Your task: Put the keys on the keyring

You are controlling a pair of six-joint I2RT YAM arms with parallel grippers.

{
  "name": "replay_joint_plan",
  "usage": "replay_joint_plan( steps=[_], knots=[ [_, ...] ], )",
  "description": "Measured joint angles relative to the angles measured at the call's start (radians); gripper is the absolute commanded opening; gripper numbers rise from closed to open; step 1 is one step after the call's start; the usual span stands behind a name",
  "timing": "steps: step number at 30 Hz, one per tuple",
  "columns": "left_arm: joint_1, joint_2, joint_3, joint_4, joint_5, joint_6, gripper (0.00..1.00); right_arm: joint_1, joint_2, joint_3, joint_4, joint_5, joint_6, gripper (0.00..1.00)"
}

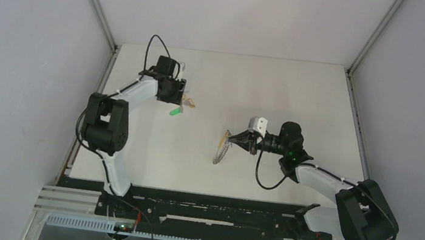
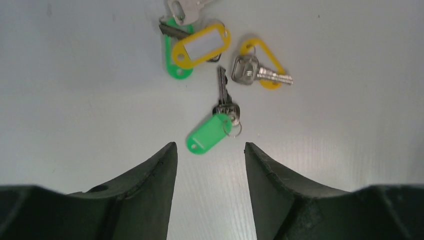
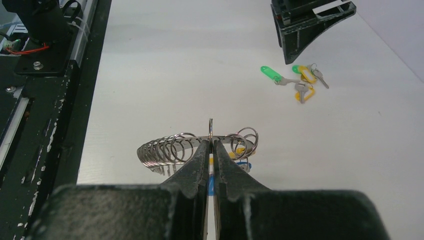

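here keys (image 2: 210,131) lie just ahead of the left gripper (image 2: 210,146).

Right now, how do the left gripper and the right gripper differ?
The left gripper is open, nothing between its fingers, pointed at the loose keys; the right gripper is shut on the keyring. The left gripper sits farther back on the table than the right gripper. Both have black fingers.
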Motion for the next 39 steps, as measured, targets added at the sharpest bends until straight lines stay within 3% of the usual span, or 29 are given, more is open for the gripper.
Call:
replay_joint_plan(
  steps=[5, 17, 22, 31, 39],
  knots=[
    [0.020, 0.121, 0.097, 0.005, 0.029, -0.033, 0.42, 0.001, 0.000, 0.000, -0.003, 0.000, -0.003, 0.00],
    [0.025, 0.211, 0.125, 0.024, 0.077, -0.110, 0.36, 0.001, 0.000, 0.000, -0.003, 0.000, -0.008, 0.00],
    [0.026, 0.163, 0.011, 0.117, 0.120, -0.162, 0.28, 0.002, 0.000, 0.000, -0.006, 0.000, -0.014, 0.00],
    [0.017, -0.029, -0.295, 0.278, 0.176, -0.261, 0.23, 0.015, -0.021, 0.000, -0.048, 0.000, -0.037, 0.00],
    [-0.109, -0.134, -0.470, 0.409, 0.192, -0.356, 0.20, 0.018, -0.034, 0.000, -0.059, -0.001, -0.042, 0.00]
  ],
)
